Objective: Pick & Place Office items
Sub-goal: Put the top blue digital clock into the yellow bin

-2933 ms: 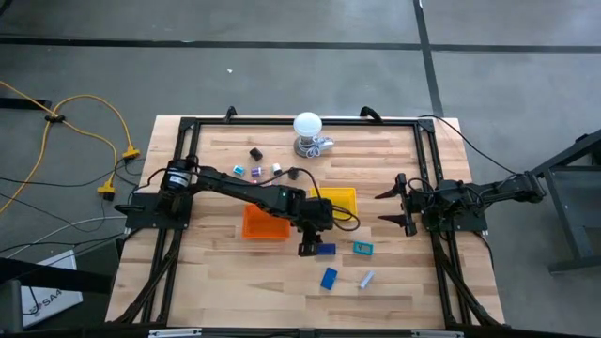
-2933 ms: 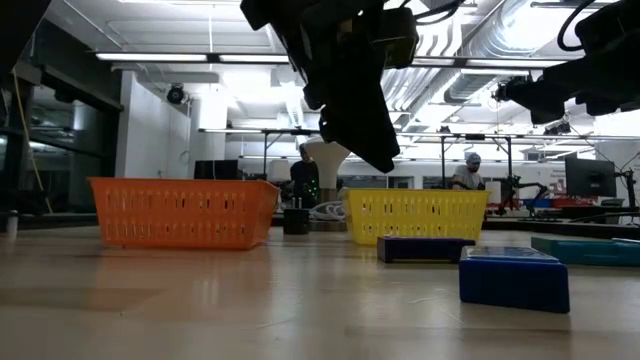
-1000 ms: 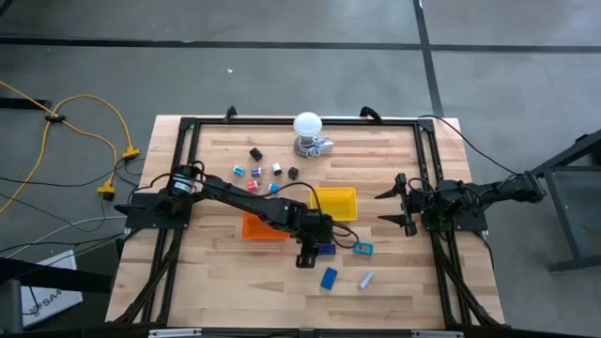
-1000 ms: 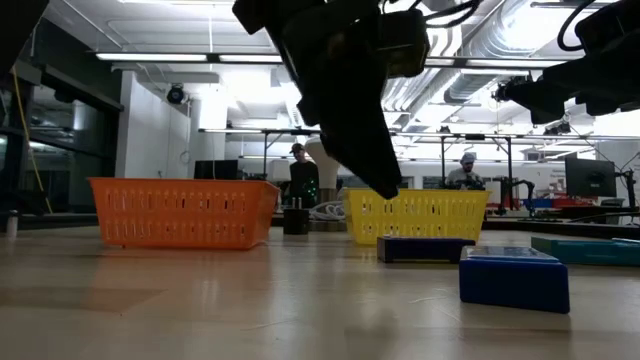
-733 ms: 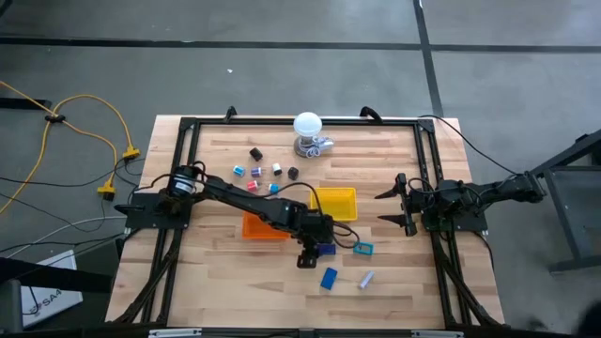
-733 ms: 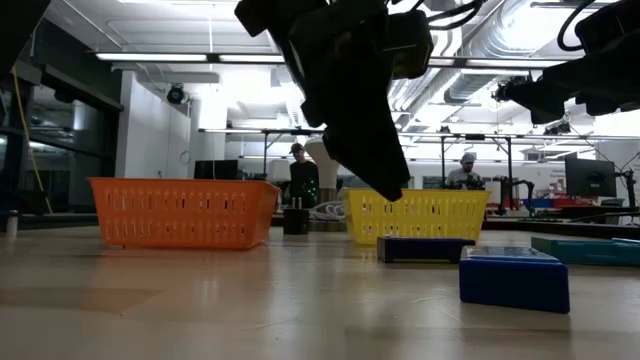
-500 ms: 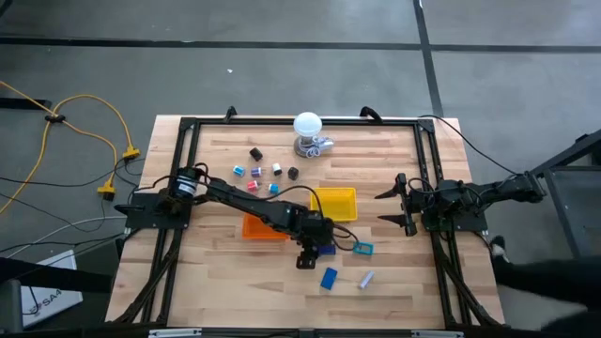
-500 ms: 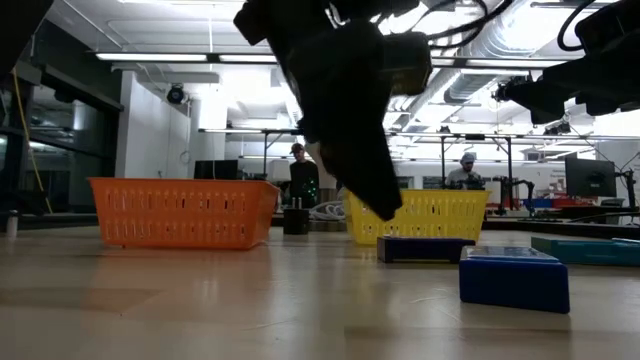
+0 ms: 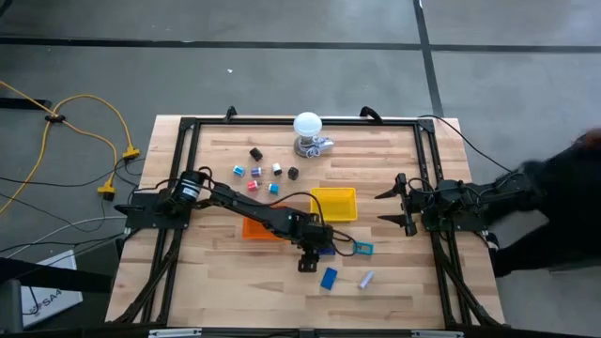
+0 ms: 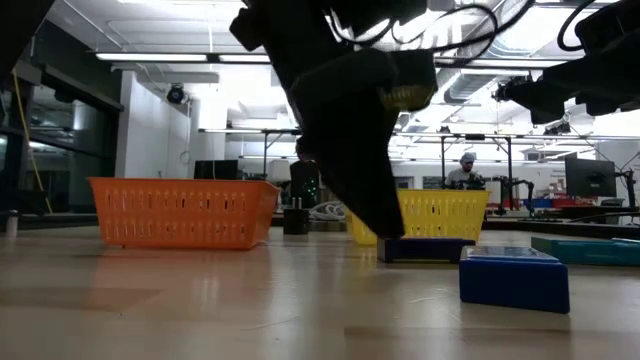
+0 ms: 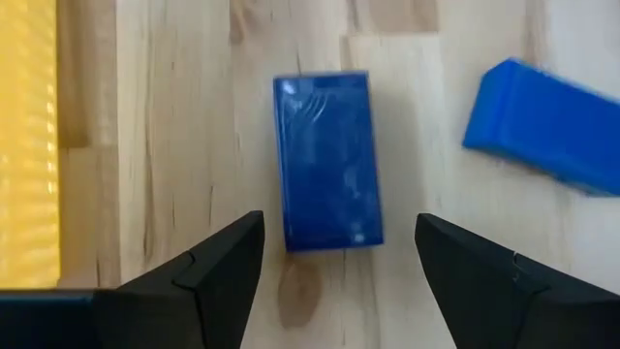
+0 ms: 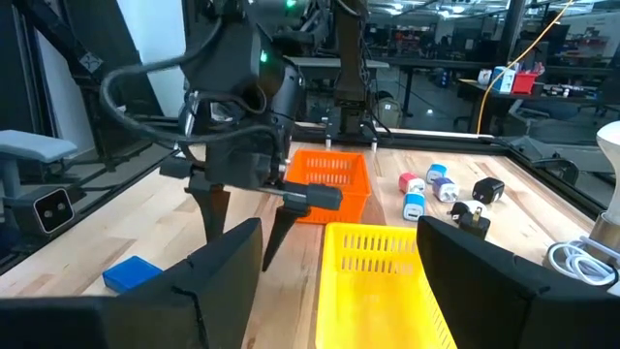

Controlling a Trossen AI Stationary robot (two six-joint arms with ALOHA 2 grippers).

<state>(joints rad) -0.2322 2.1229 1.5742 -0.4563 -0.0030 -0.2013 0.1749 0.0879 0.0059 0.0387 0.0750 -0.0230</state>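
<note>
The tabletop (image 9: 216, 282) is made of pale wood planks with a black metal frame around it. A yellow tray (image 9: 334, 203) with thin ribbed plastic walls sits near the middle, and everything here is placed from it. An orange tray (image 9: 254, 228) of the same ribbed kind is just beside it, on the left arm's side. A dark blue block (image 11: 326, 160), flat and shiny with a long box shape, lies on the wood just in front of the yellow tray. The left end effector (image 9: 311, 260) hangs right over this block with its two dark, wedge-shaped fingers spread wide, one on each side of it, not touching it and holding nothing. A brighter blue block (image 9: 329, 278) lies a bit farther from the tray, with a small grey block (image 9: 365, 279) near it, and a flat teal block (image 9: 362, 249) lies close to the dark blue one. Small blue, red, white and black bits (image 9: 268, 174) sit in a bunch behind the tray. The right end effector (image 9: 387, 207) waits to the side of the yellow tray, fingers spread wide and empty.
</note>
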